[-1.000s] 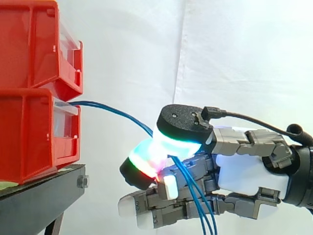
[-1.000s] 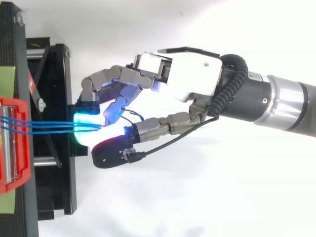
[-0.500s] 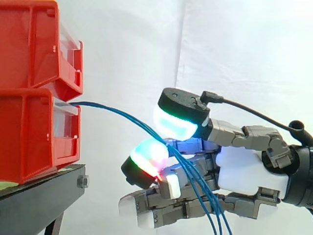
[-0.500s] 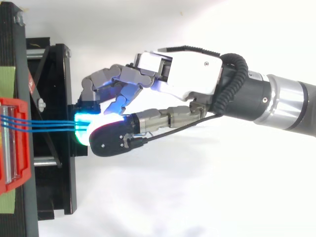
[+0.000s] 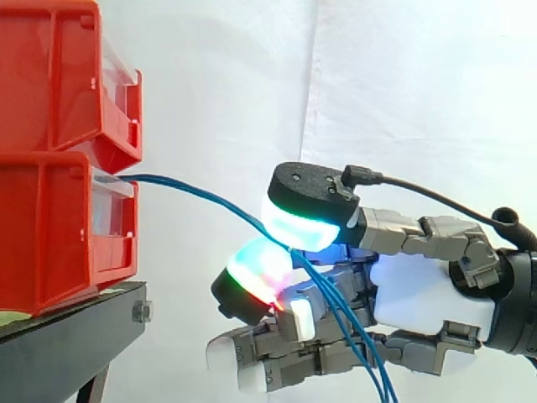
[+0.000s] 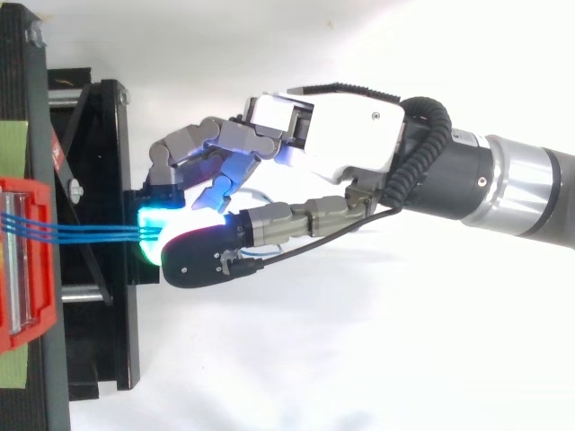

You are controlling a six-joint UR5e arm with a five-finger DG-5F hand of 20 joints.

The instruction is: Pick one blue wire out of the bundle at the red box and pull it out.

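The hand (image 5: 428, 295) is pinching the blue wires (image 5: 195, 192) mid-span. Thin, limp and probably slippery, they are needing firm pad pressure.

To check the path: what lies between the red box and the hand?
Side view: only the blue wires span the gap from red box to hand.

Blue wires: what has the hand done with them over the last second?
The hand lifted its thumb off the blue wires, then lowered it, so the fingers pinch them again. The wires' hanging ends shifted toward the wrist. The red bins and black stand stayed put.
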